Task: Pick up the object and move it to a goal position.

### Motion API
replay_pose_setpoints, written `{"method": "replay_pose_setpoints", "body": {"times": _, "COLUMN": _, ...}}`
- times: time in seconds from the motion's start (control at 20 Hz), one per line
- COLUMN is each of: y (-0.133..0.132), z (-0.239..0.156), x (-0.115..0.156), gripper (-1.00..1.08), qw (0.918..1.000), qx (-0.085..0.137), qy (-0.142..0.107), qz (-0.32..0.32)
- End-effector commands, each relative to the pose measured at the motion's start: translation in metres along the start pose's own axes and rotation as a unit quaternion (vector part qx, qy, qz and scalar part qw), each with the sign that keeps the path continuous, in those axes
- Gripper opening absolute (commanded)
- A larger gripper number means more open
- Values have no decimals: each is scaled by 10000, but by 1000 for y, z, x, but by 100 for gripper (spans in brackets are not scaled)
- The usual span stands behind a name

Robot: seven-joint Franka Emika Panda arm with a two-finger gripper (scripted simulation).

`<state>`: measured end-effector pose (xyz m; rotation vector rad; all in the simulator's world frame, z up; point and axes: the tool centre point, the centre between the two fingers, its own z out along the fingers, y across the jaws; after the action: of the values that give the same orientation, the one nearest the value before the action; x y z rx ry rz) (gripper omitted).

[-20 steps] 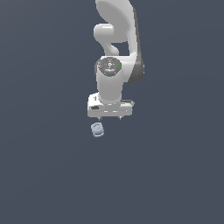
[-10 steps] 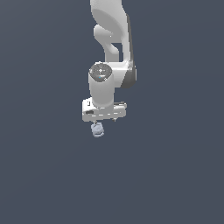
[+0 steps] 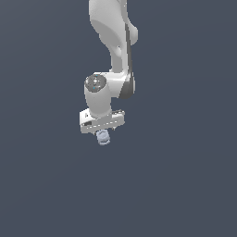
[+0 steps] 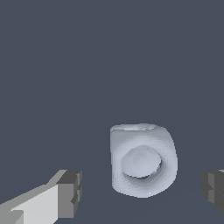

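Note:
The object point(image 3: 103, 137) is a tiny pale blue-grey ringed cylinder lying on the dark floor. In the exterior view it sits just under the white gripper point(image 3: 102, 132), whose hand hides its fingers. In the wrist view the object point(image 4: 142, 160) fills the space between the two dark finger pads point(image 4: 70, 193), with a clear gap on each side. The gripper point(image 4: 142, 192) is open and touches nothing. The object's hollow end faces the wrist camera.
The white arm point(image 3: 113, 41) rises above the gripper. A plain dark grey floor point(image 3: 185, 185) lies all around. No goal marker shows.
The arm has swung toward the exterior view's left and come lower, so the gripper now sits right over the object. The object has not moved.

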<state>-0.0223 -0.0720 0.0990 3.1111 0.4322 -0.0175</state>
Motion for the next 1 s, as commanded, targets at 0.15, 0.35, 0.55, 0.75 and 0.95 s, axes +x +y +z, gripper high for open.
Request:
{"method": "replay_pose_setpoints", "body": {"times": 0.15, "y": 9, "z": 7, "x": -3, "gripper": 100, "qw": 9998, "qx": -5, "qy": 46, "qz": -184}}
{"method": "replay_pose_setpoints", "body": {"times": 0.35, "y": 11, "z": 9, "x": -4, "gripper": 100, "qw": 9997, "qx": -6, "qy": 55, "qz": -220}}
{"method": "replay_pose_setpoints", "body": {"times": 0.55, "y": 10, "z": 12, "x": -4, "gripper": 100, "qw": 9998, "qx": -5, "qy": 49, "qz": -201}}
{"method": "replay_pose_setpoints", "body": {"times": 0.75, "y": 10, "z": 25, "x": -4, "gripper": 100, "qw": 9998, "qx": -5, "qy": 51, "qz": -206}}
{"method": "replay_pose_setpoints", "body": {"times": 0.95, "y": 10, "z": 45, "x": -4, "gripper": 100, "qw": 9998, "qx": -5, "qy": 53, "qz": -214}}
